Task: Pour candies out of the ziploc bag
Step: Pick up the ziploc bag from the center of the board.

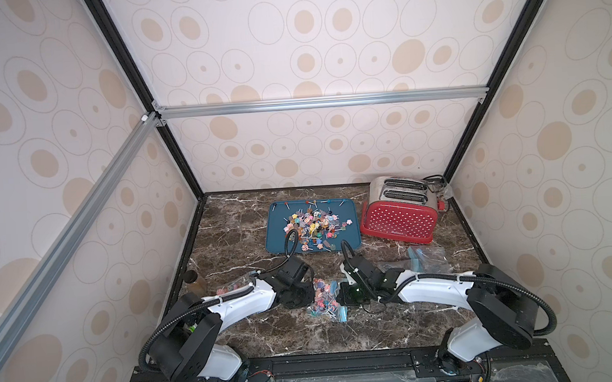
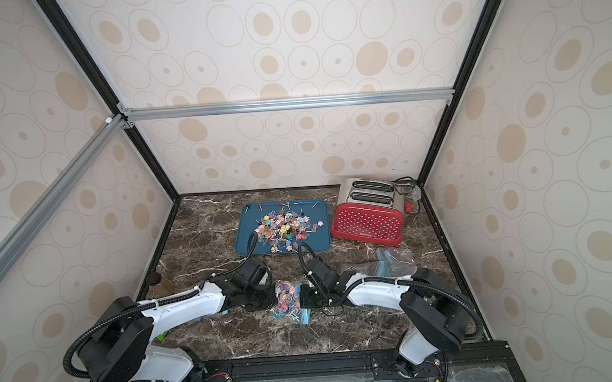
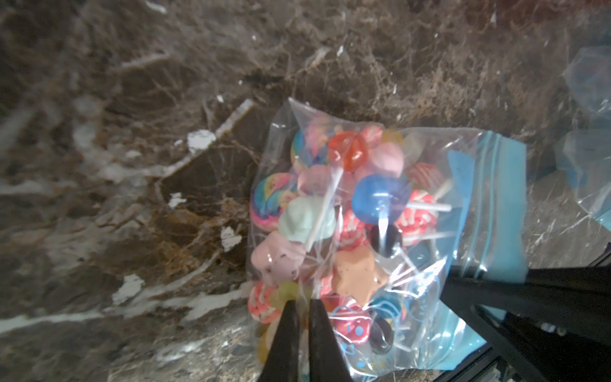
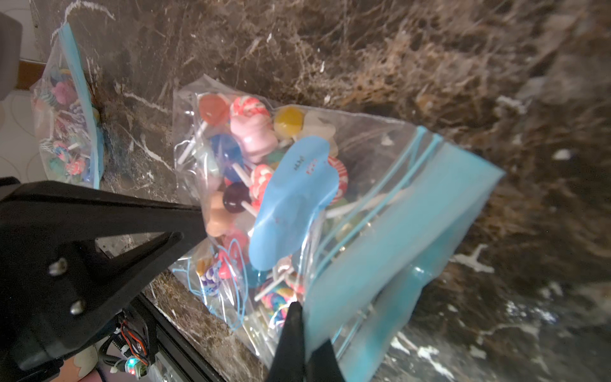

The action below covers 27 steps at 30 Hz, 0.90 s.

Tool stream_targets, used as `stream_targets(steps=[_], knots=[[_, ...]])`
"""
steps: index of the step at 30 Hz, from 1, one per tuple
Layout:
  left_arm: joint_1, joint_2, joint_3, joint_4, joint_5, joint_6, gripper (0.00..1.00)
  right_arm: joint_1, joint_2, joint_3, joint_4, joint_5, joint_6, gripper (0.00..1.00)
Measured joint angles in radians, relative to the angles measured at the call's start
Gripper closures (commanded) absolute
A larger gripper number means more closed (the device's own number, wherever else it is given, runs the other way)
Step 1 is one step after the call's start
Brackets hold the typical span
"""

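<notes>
Left gripper (image 3: 299, 302): jaws drawn together on a pinch of clear film at the closed bottom of the ziploc bag (image 3: 496, 205).
Ziploc bag: lies on the marble table (image 1: 269, 332), held between the two grippers and packed with candies (image 3: 377, 198), lollipops on white sticks.
Right gripper (image 4: 302, 327): clamped on the blue zip band at the bag's mouth; whether the zip is open cannot be told.
Risk, left hold: the thin film could slide out of the pinch on lifting, dumping the load on the marble.
Risk, mouth: if the right jaws pin both lips, nothing pours; crossed sticks may also jam the opening.
Risk, landing: the blue tray (image 1: 276, 230) ahead of both grippers is already heaped, so new candies could bounce over its low rim.
Writing, bag: a blue label (image 4: 297, 198) inside carries small dark and red marks, unreadable.
Writing, toaster: the red polka-dot toaster (image 1: 399, 219), beyond the right gripper, bears a white word too small to read.
</notes>
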Motion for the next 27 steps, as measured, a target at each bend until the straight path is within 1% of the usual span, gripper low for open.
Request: stream_targets(steps=[3,7,15,18,23,27], knots=[[0.000,-0.011,0.001,-0.001,-0.002,0.000,0.93,0.000,0.000,0.000,0.000,0.000,0.000,1.00],[0.000,-0.019,0.001,-0.001,-0.004,0.000,1.00,0.000,0.000,0.000,0.000,0.000,0.000,1.00],[0.000,-0.021,0.001,0.000,-0.004,-0.001,1.00,0.000,0.000,0.000,0.000,-0.001,0.000,1.00],[0.000,-0.045,0.001,-0.001,-0.011,-0.004,1.00,0.000,0.000,0.007,-0.008,-0.001,-0.002,1.00],[0.000,-0.119,0.001,-0.002,-0.030,-0.011,1.00,0.000,-0.003,0.072,-0.053,-0.002,-0.023,1.00],[0.000,-0.143,0.001,-0.002,-0.048,-0.017,1.00,0.000,-0.008,0.157,-0.095,0.000,-0.047,1.00]])
